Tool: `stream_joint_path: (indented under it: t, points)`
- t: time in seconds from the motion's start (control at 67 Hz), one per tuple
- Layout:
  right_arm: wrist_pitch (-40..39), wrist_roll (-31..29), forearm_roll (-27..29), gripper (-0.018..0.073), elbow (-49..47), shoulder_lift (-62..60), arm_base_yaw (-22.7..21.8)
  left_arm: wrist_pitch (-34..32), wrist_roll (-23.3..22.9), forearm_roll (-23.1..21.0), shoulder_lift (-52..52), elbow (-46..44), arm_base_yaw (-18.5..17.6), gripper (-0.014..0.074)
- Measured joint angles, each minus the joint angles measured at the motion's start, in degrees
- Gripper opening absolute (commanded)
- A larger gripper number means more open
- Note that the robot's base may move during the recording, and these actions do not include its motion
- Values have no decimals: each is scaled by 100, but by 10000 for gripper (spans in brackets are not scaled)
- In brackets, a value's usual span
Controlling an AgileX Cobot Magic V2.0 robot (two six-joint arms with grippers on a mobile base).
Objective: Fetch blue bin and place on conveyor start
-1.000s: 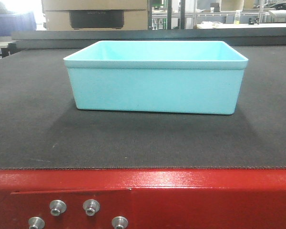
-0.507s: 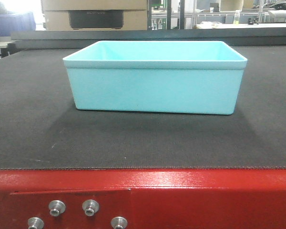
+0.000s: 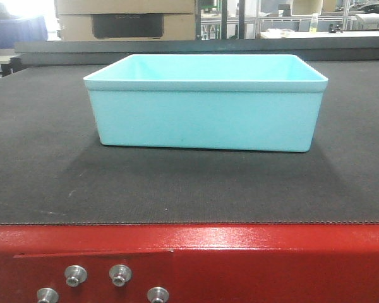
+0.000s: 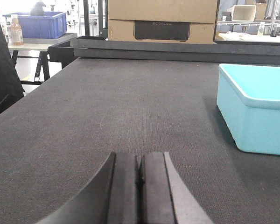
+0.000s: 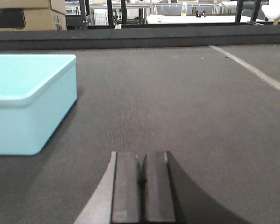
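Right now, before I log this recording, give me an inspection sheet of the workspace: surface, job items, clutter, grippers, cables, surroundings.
Surface: dark grey belt of the conveyor start, flat; red end frame with silver bolts along the near edge.
Job's things: blue bin upright on the belt, open side up, nothing visible inside, free of both grippers.
Clutter: nothing seen on the belt besides the bin.
Grippers: left gripper shut, empty, low over the belt to the bin's left; right gripper shut, empty, to its right.
Cables: nothing seen.
Surroundings: cardboard boxes beyond the far end; darker blue crate on a side table; shelving behind.
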Motion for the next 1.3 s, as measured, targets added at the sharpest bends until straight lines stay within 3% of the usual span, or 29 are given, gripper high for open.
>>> stream_joint_path:
  t: [1.299]
  points:
    - [-129, -12, 2, -162, 67, 0, 0, 0, 0, 0, 0, 0, 0, -111]
